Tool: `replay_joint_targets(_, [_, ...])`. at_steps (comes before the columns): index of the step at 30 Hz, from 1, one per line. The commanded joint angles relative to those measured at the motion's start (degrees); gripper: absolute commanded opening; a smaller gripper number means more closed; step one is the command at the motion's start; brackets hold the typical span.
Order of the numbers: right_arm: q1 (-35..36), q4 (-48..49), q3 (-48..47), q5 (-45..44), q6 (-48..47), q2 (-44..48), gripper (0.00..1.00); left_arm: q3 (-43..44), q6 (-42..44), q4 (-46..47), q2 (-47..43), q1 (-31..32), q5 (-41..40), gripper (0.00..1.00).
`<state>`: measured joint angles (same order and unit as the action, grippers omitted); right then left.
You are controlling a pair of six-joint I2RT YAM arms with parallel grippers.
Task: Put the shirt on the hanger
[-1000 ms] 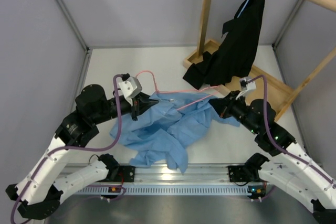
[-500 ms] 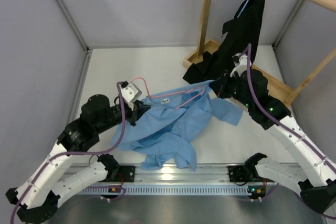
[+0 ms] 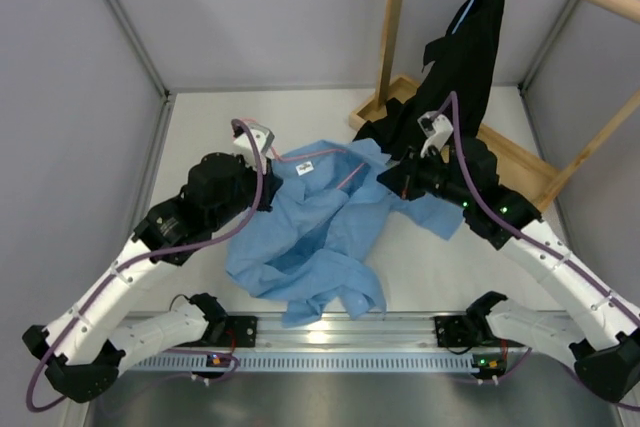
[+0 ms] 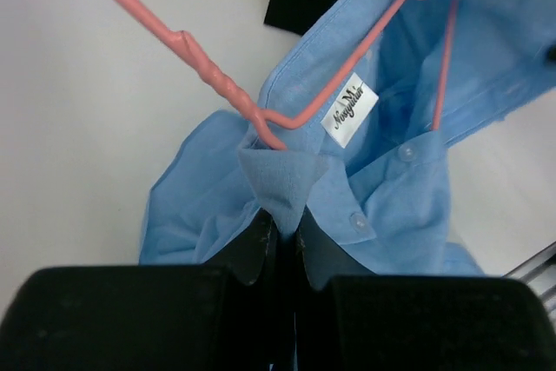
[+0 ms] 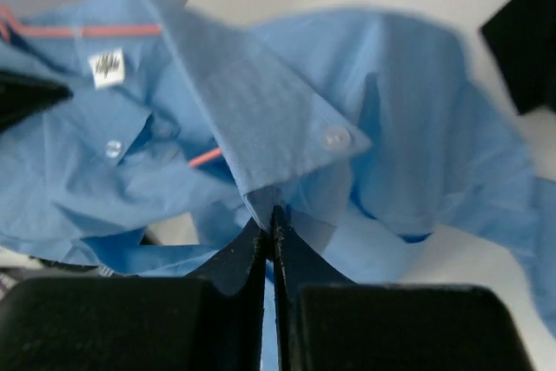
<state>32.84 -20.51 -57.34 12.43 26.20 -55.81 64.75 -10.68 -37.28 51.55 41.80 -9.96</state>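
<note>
Our left gripper (image 4: 282,221) and right gripper (image 5: 271,213) each pinch the light blue shirt (image 3: 320,237) near its collar, so we should spread it evenly until the pink hanger (image 4: 213,76) seats inside.

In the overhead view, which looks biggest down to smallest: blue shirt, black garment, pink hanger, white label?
1. shirt
2. black garment, hanging nearer the camera
3. hanger, mostly hidden inside the shirt
4. label

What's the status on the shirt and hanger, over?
Left gripper shut on shirt collar; right gripper shut on shirt too. Pink hanger partly inside neck opening, hook out. Black garment close by right gripper.
</note>
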Motion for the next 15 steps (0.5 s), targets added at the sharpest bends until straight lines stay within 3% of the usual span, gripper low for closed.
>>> replay_joint_targets(1, [7.8,11.1,3.4,5.3,3.6,1.0,0.00,5.8,-8.7,9.2,1.1,-0.1,-3.3,0.00])
replay_joint_targets(7, [16.2,20.0,3.5,3.4,4.6,-4.0,0.00,12.1,-9.1,19.6,7.2,-0.1,12.6,0.00])
replay_joint_targets(10, [16.2,25.8,6.4,1.3,6.1,-4.0,0.00,14.7,-9.6,24.1,10.0,-1.8,14.8,0.00])
replay_joint_targets(13, [15.9,26.4,9.3,-2.7,5.9,-1.8,0.00,18.6,-9.9,24.7,13.3,-5.3,25.2,0.00])
replay_joint_targets(15, [15.1,26.4,11.9,-3.5,6.0,0.2,0.04,18.9,-6.8,24.7,14.0,-5.8,27.7,0.00])
